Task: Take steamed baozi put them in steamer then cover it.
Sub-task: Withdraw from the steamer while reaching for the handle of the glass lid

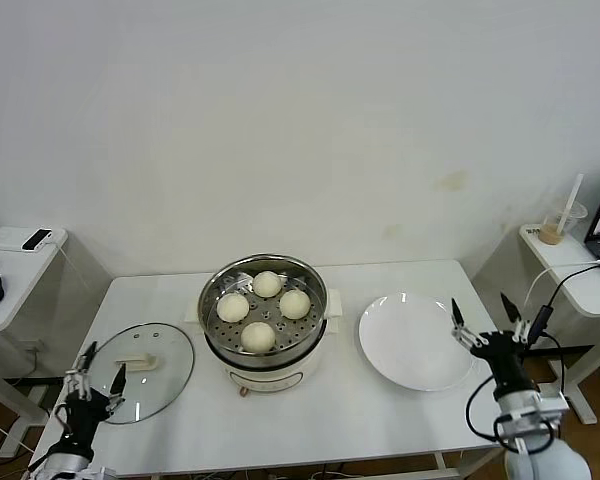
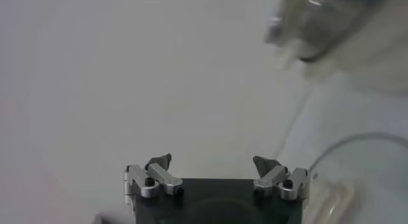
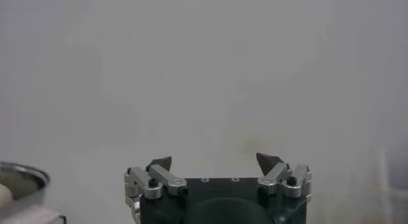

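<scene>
Several cream-white baozi [image 1: 262, 308] sit on the perforated tray inside the shiny steamer [image 1: 314, 322] at the middle of the white table. The clear glass cover [image 1: 170, 368], with its cream bar handle [image 1: 136, 363], lies flat on the table to the left of the steamer. My left gripper [image 1: 100, 369] is open and empty at the front left corner, just beside the cover's rim. My right gripper [image 1: 485, 318] is open and empty at the right edge of the table. In the left wrist view the open left gripper [image 2: 212, 161] faces the wall. In the right wrist view the open right gripper [image 3: 215, 161] has the steamer's rim [image 3: 22, 175] beside it.
An empty flat white plate [image 1: 412, 341] lies right of the steamer, close to my right gripper. Side tables stand off both ends: one on the left with a phone [image 1: 36, 239], one on the right with a cup [image 1: 558, 226] and a laptop.
</scene>
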`<state>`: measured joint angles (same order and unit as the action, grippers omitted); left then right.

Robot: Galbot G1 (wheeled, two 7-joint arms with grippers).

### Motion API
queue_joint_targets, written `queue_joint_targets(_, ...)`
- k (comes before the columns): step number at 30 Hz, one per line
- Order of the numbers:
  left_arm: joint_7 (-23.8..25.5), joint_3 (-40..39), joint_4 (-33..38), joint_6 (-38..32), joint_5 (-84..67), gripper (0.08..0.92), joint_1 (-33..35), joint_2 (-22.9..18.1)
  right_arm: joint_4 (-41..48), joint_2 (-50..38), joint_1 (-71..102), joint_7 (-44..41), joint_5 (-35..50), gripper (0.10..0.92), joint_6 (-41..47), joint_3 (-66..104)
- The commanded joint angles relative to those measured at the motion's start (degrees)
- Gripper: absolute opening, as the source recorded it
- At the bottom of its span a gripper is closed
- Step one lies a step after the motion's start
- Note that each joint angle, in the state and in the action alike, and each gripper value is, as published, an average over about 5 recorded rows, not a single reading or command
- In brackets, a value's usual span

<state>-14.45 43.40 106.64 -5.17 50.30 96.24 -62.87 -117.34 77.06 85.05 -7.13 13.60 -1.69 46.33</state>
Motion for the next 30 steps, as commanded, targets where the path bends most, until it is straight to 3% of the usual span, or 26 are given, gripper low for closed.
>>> queue_joint_targets(1, 1.9, -3.6, -10.6, -2.7, 19.0, 0.823, -6.0, 4.2, -4.4, 4.4, 7.4, 1.4, 2.0, 0.823, 1.9, 4.4)
queue_joint_targets(30, 4.2, -8.7, -24.0, -2.9, 19.8, 0.823, -19.4, 8.3, -8.5, 10.2, 11.8, 1.0, -2.4, 0.823, 1.0, 1.9)
